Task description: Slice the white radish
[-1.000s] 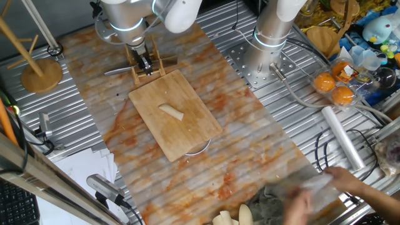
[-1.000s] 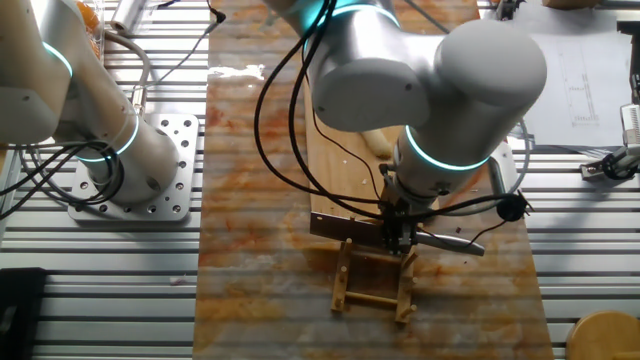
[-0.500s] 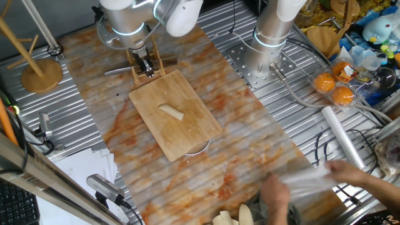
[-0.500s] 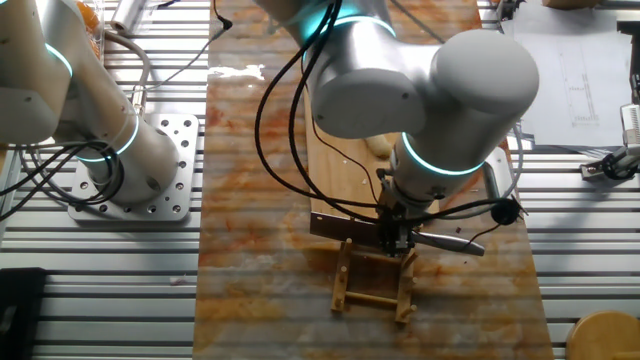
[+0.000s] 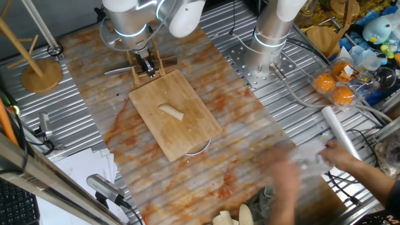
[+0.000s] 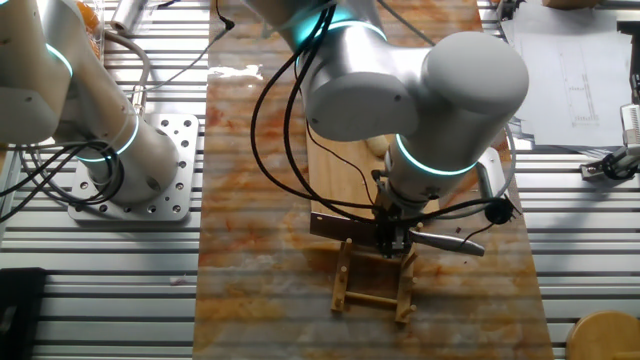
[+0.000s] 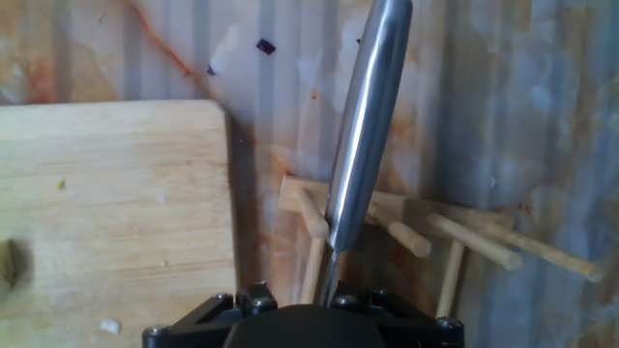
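Observation:
The white radish (image 5: pixel 170 111), a small pale stick, lies near the middle of the wooden cutting board (image 5: pixel 187 134). In the other fixed view the radish (image 6: pixel 378 146) only peeks out behind the arm. A steel knife (image 6: pixel 450 242) lies across a small wooden rack (image 6: pixel 375 285) just beyond the board's far end. My gripper (image 5: pixel 145 65) is down at the knife, where handle meets blade. The hand view shows the shiny knife handle (image 7: pixel 366 126) running away from the hand over the rack's pegs (image 7: pixel 426 232), with the board (image 7: pixel 106 193) to the left. The fingers themselves are hidden.
A person's blurred hand (image 5: pixel 340 156) moves clear plastic at the table's near right. A roll of wrap (image 5: pixel 342 136), oranges (image 5: pixel 334 87), a second arm's base (image 5: pixel 269 37), a wooden stand (image 5: pixel 40 72) and cream-yellow pieces (image 5: pixel 234 217) ring the mat.
My arm's upper joints have shifted slightly while the gripper stays at the knife on the rack. The person's hand has moved farther in over the table's near corner.

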Motion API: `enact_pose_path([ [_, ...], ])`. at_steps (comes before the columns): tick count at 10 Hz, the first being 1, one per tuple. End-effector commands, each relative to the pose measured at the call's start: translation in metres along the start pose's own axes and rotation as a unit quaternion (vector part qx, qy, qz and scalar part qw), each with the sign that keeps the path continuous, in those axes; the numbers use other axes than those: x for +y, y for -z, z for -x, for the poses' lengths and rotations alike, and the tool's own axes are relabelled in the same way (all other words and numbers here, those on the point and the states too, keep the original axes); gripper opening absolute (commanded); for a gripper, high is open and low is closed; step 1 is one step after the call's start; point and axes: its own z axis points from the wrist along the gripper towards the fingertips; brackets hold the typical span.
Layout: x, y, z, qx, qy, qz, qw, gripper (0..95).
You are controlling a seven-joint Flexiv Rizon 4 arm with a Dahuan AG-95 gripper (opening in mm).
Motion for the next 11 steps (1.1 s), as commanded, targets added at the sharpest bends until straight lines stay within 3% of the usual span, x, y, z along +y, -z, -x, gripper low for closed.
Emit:
enact_pose_path([
  [1, -0.0003, -0.0009, 0.0003, -0.001, 0.000, -0.001, 1.0000, 38.0],
  [2, -0.0004, -0.0015, -0.0002, -0.001, 0.001, -0.001, 1.0000, 19.0],
  [4, -0.0011, -0.0012, -0.0008, -0.003, 0.001, -0.003, 1.0000, 19.0],
  [5, -0.0011, -0.0012, -0.0008, -0.004, -0.001, -0.004, 1.0000, 0.0],
  [7, -0.0011, -0.0018, -0.0006, -0.005, -0.001, -0.005, 1.0000, 0.0],
  [9, -0.0025, -0.0005, -0.0017, -0.004, 0.000, -0.019, 0.9998, 0.0],
  [11, -0.0083, 0.0064, -0.0046, -0.005, 0.013, -0.015, 0.9998, 0.0],
])
